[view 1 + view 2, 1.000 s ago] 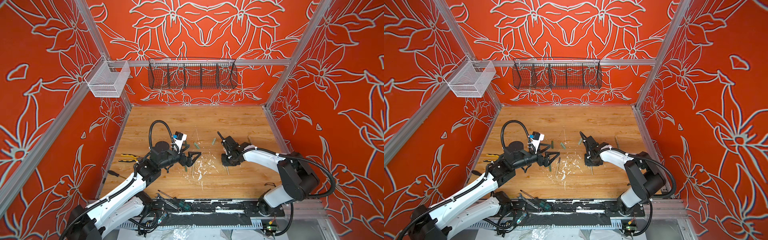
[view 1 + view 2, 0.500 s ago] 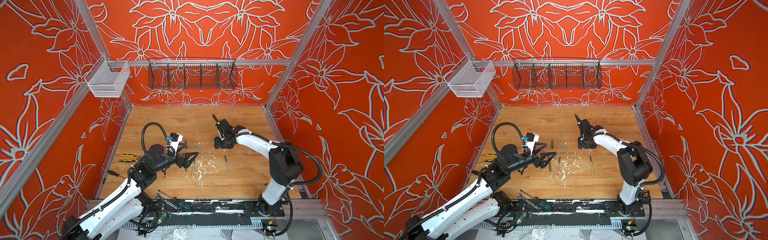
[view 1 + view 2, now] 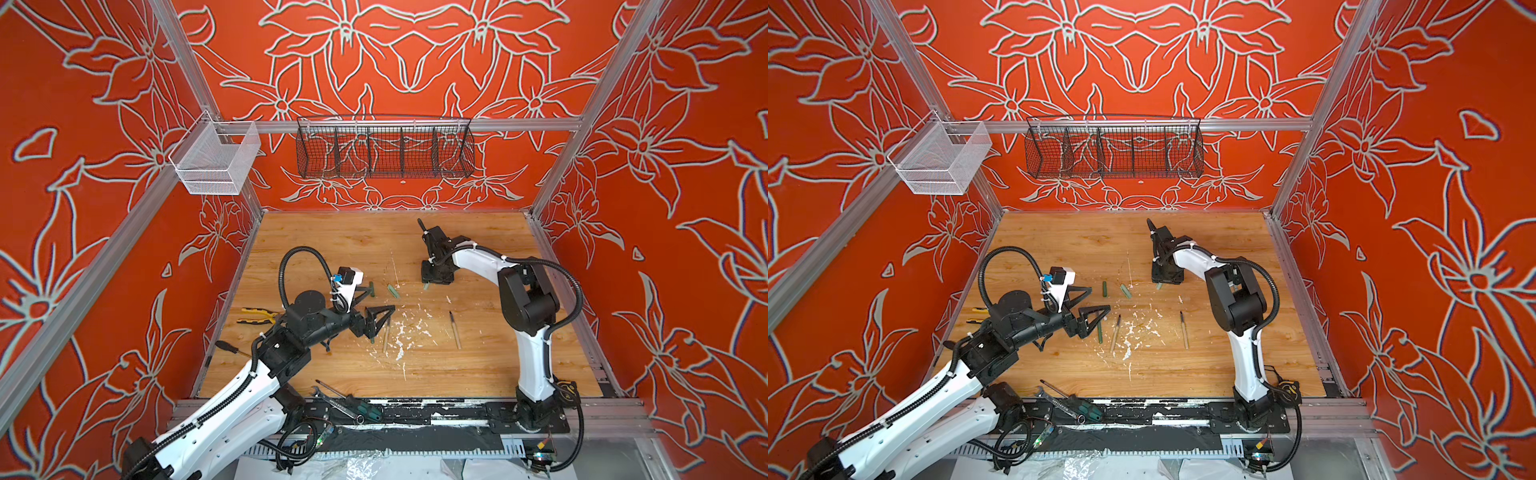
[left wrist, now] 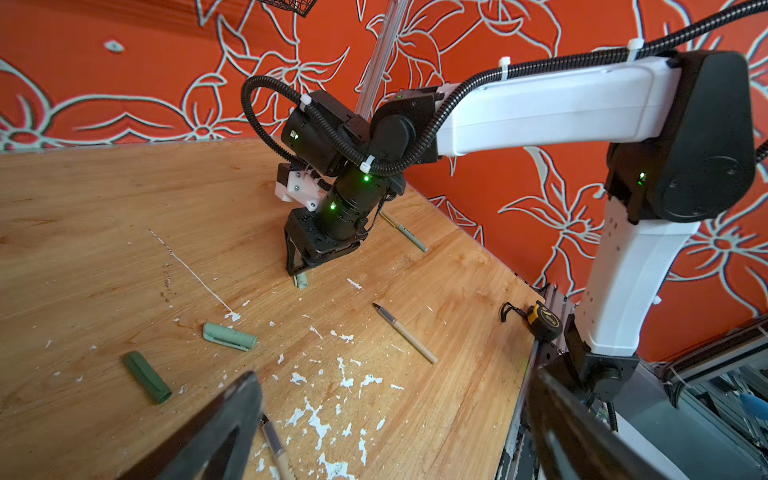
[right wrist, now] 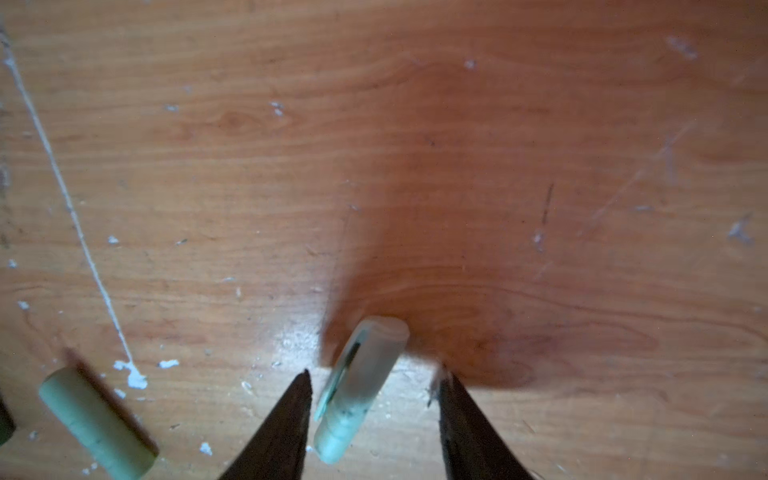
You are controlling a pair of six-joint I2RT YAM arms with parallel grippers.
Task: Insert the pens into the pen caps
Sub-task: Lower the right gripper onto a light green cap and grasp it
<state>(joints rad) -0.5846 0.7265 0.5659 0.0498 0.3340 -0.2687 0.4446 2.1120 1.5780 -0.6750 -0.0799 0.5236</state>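
Note:
My right gripper (image 5: 376, 374) points straight down over a pale green pen cap (image 5: 361, 386), which lies on the wood between its fingers. The jaws are open, with a gap on either side of it. That cap (image 3: 427, 286) peeks out below the gripper in both top views. A second pale green cap (image 3: 393, 291) and a dark green cap (image 3: 1104, 289) lie to its left. My left gripper (image 3: 382, 297) hangs wide open and empty above a green pen (image 3: 1099, 332) and a beige pen (image 3: 1115, 332). Another beige pen (image 3: 454, 330) lies alone right of centre. A green pen (image 4: 405, 232) lies behind the right arm.
White paint flecks (image 3: 401, 332) dot the middle of the wooden table (image 3: 332, 245). Yellow-black pliers (image 3: 255, 314) and a screwdriver (image 3: 230, 348) lie at the left edge. A wrench and screwdriver (image 3: 336, 397) rest at the front. A tape measure (image 4: 544, 322) sits by the right arm's base.
My right gripper has left the lone beige pen and moved back and left, now standing over the pale green cap. The left arm has drawn back slightly, its gripper still open.

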